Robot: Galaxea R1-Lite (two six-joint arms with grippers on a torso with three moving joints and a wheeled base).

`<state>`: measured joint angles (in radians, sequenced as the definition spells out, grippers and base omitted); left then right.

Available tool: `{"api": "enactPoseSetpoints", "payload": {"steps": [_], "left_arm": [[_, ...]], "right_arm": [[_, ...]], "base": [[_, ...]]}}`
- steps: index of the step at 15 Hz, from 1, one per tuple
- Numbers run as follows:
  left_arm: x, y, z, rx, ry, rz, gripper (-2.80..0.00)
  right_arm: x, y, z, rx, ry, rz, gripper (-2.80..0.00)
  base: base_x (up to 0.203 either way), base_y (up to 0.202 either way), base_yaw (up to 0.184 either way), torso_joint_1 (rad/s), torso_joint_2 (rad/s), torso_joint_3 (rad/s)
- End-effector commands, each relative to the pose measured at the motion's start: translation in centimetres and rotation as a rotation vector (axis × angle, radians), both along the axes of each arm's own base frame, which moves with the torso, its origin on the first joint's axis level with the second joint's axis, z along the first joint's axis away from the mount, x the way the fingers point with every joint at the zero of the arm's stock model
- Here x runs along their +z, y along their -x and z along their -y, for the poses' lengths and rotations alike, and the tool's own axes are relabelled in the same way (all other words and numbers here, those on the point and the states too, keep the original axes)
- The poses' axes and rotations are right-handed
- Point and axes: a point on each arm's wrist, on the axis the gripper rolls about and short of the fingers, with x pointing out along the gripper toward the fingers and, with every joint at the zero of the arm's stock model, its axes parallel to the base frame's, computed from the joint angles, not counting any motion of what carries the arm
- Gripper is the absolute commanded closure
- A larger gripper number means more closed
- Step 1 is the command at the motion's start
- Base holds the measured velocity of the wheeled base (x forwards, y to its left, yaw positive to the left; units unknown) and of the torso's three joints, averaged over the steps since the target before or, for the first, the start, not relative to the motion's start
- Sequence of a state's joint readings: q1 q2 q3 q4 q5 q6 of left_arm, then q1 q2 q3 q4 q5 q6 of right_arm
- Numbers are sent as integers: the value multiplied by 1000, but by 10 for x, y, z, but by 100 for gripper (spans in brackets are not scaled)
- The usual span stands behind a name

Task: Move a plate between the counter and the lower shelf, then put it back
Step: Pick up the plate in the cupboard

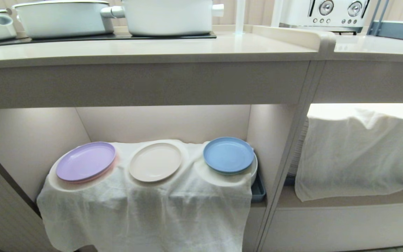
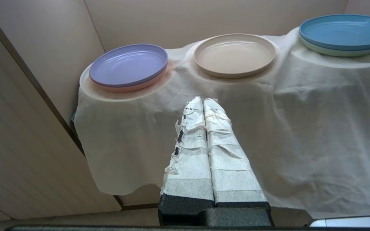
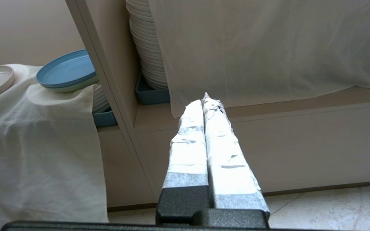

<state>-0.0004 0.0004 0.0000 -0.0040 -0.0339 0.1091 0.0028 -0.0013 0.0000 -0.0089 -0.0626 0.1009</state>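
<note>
I see a lilac plate (image 1: pixel 85 161), a blue plate (image 1: pixel 228 154), white pots (image 1: pixel 168 15), a toaster (image 1: pixel 324 14) and stacked white plates (image 3: pixel 146 45).

**Shelf and counter, loaded**

On the lower shelf (image 1: pixel 30 140), white cloth (image 1: pixel 145 210) drapes 3 mounds: lilac plate (image 1: pixel 86 161) left, the plate (image 1: pixel 156 162) middle, blue plate (image 1: pixel 228 155) right. Up on the counter (image 1: pixel 145 49), 3 white pots (image 1: pixel 61 17) sit far back.

Ahead of my left gripper (image 2: pixel 203 102), open air up to the plate (image 2: pixel 234 55); lilac plate (image 2: pixel 128 66) and blue plate (image 2: pixel 345 31) flank it, counter (image 1: pixel 145 52) caps overhead.
</note>
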Motion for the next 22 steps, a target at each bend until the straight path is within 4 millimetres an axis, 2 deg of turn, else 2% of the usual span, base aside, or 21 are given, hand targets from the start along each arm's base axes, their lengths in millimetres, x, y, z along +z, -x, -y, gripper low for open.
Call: {"api": "enactPoseSetpoints", "payload": {"steps": [1,22], "left_arm": [[0,0,0,2,0,1,0],[0,0,0,3,3,1,0]], "right_arm": [[0,0,0,0,0,-1,0],[0,0,0,0,0,-1,0]], "base": [[0,0,0,0,0,0],[0,0,0,0,0,0]]}}
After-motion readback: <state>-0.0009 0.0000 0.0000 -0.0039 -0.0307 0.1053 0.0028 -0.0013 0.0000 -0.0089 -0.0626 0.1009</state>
